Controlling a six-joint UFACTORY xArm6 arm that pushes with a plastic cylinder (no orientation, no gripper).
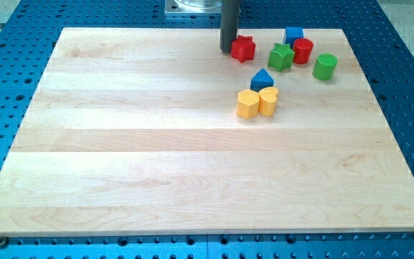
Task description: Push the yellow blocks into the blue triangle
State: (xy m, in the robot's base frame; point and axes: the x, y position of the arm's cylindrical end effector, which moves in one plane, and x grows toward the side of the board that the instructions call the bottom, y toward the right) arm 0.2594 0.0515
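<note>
Nearest the bottom of the frame the wooden board (pixel 157 165) lies bare, resting on a blue perforated table (pixel 408 93). Going up, right of centre, the two yellow blocks sit side by side and touching: a yellow hexagon block (pixel 247 104) on the left and a yellow heart-shaped block (pixel 267 101) on the right. Just above them, touching or very nearly so, stands the blue triangle (pixel 262 79).

Judging by that, the yellows are already against the triangle, so the task looks close to done or finished. At most a small nudge from below would close any gap, and for that I would have to travel round the cluster without disturbing it.

Further up sit the green star block (pixel 281 56), a green cylinder (pixel 325 66), a red cylinder (pixel 302 50) and a blue cube (pixel 293 35).

My tip (pixel 228 50) is at the upper middle, just left of a red star-shaped block (pixel 243 48), touching or nearly touching it. It is a plain rod: nothing to open, nothing held. It is well apart from the yellows.
</note>
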